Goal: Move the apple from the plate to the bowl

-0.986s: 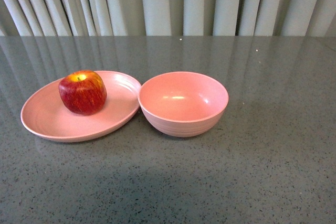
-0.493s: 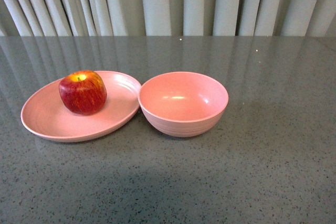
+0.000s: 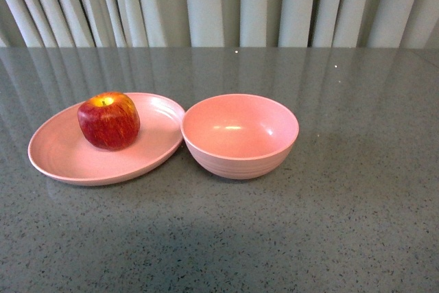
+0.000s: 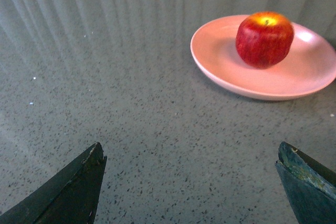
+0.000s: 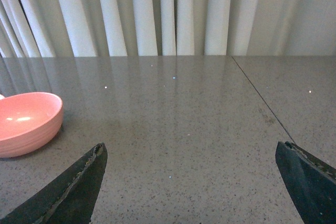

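Grey speckled table [image 3: 343, 224], pale curtain [image 3: 206, 5] behind. Holdings: bowl [image 3: 240, 135], upright, empty; plate [image 3: 62, 162], just left of bowl, rims close; apple [image 3: 108, 121], on plate, stem up, untouched; left gripper [image 4: 190, 150], spread wide, empty, apart from apple; right gripper [image 5: 191, 148], spread wide, empty, apart from bowl. Step: approach. Next move, likely: left gripper straddles apple, then closes.

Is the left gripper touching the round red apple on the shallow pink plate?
Apart. The left wrist view shows the open left gripper separated from the round red apple by bare grey table; the apple rests on the shallow pink plate.
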